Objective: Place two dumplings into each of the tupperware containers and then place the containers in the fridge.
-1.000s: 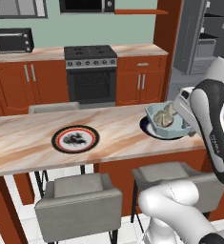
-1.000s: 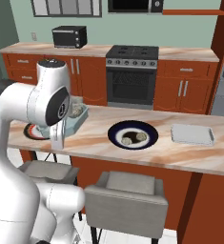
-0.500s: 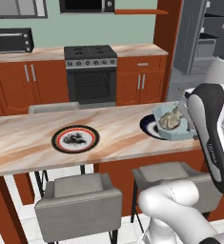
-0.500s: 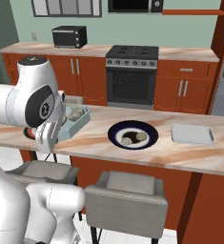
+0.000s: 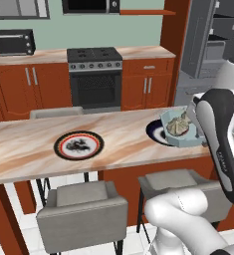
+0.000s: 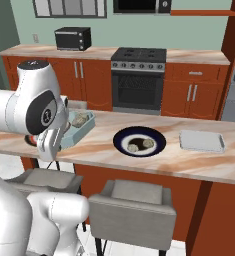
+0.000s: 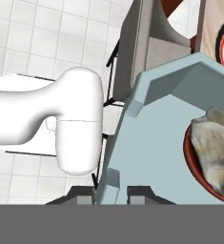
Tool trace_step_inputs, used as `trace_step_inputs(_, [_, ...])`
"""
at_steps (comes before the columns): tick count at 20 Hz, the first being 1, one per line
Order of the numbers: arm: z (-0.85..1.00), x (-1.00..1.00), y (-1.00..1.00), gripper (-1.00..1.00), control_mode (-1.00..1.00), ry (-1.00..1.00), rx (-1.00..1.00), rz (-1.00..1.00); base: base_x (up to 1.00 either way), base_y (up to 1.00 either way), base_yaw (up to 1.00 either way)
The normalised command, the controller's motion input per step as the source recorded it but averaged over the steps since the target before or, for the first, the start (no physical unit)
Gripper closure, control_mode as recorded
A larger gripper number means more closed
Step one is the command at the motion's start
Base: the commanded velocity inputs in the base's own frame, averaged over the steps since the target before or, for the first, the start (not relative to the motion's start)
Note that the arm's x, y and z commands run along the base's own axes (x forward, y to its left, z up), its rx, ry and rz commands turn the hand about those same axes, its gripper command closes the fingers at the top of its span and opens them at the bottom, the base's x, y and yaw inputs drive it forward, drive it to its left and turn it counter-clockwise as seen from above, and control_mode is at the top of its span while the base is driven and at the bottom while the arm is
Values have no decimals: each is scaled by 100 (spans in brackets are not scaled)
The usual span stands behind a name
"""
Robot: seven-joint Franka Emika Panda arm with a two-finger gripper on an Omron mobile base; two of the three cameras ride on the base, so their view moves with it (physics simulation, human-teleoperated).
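My gripper (image 7: 111, 190) is shut on the rim of the pale blue tupperware container (image 5: 178, 130) (image 6: 78, 125) (image 7: 161, 124) and holds it lifted and tilted over the counter. Beige dumplings (image 5: 177, 124) (image 6: 79, 120) (image 7: 213, 143) lie inside it. Two more dumplings (image 6: 140, 145) sit on the dark-blue plate (image 6: 124, 137), which shows partly behind the tub (image 5: 155, 132). The flat pale grey tupperware container (image 6: 202, 140) rests on the counter at the right. The grey fridge (image 5: 213, 45) stands with its door ajar at the far right.
A red-and-black-rimmed plate (image 5: 78, 144) lies on the marble counter (image 5: 29, 149), left of the tub. Grey stools (image 5: 81, 206) (image 6: 131, 207) stand in front of the counter. The oven (image 5: 95, 74) and wooden cabinets line the back wall.
My arm's upper joints have swung a little, and the blue tub has sunk slightly. The grip holds and the scene has not shifted.
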Motion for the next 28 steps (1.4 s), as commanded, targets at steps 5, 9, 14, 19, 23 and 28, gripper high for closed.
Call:
trace_step_inputs(5, [0,0,0,100,100,1,0,0,0,0,0])
trace_step_inputs(9, [0,0,0,100,100,0,0,0,-91,-58,0])
trace_step_inputs(14, [0,0,0,100,100,0,0,0,-33,-100,-9])
trace_step_inputs(19, [0,0,0,100,100,0,0,0,10,-100,-8])
trace_step_inputs(23, [0,0,0,100,100,0,0,0,7,-100,-4])
trace_step_inputs(28, [0,0,0,100,100,0,0,0,13,-100,-1])
